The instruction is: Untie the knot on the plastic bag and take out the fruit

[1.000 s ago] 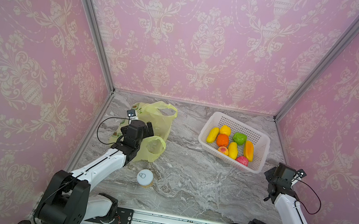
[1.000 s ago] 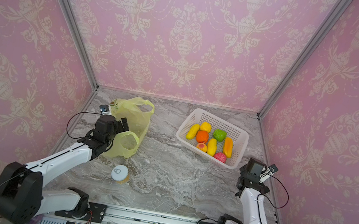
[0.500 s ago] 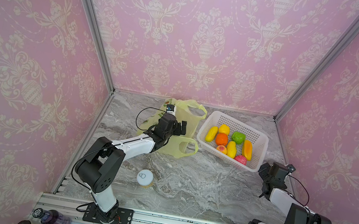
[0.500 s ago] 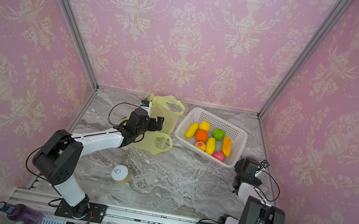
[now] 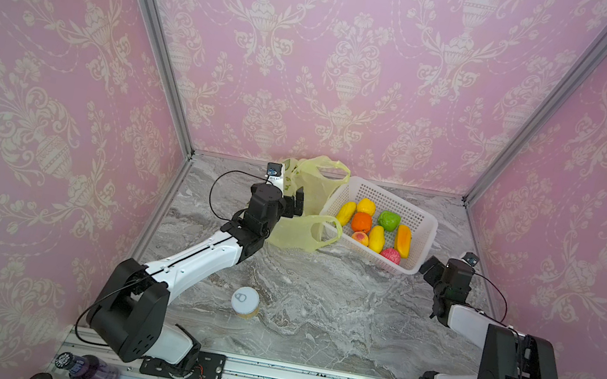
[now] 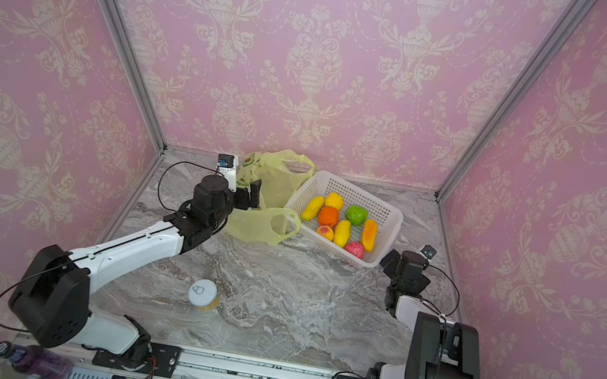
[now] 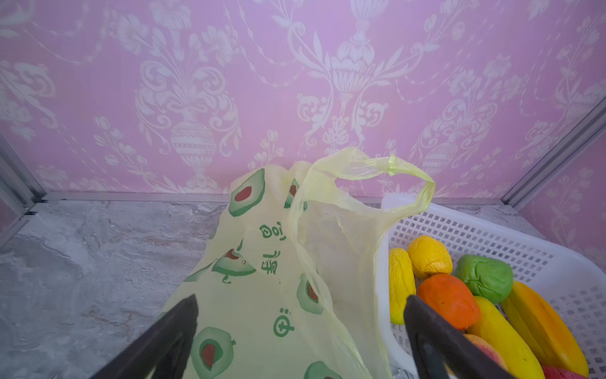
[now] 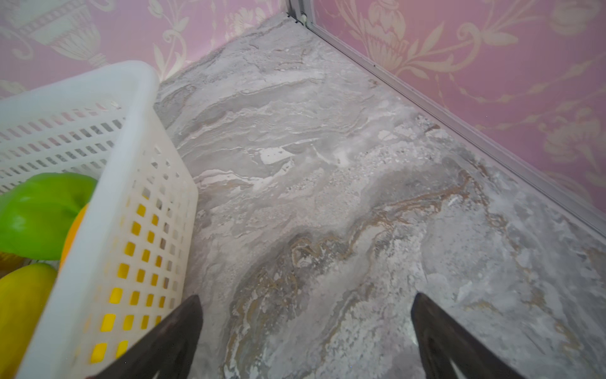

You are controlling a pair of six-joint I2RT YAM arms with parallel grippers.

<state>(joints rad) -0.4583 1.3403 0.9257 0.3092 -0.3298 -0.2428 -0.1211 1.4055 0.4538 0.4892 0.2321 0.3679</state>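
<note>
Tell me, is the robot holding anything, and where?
Nothing is held. The left gripper, jaws wide open, straddles the thin yellow-green plastic bag without pinching; the right gripper is open too.

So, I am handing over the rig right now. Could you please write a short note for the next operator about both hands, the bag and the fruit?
Left hand: open, over the plastic bag, not gripping it.
Right hand: open and empty, above the bare table beside the white perforated basket.
Bag: lies slack against the basket's left side in both top views; both handle loops hang loose, untied.
Fruit: eight pieces in the basket, none visible in the bag.
Done: untying and unloading, as far as can be seen.
Left: probably nothing; confirm the bag is empty.
</note>
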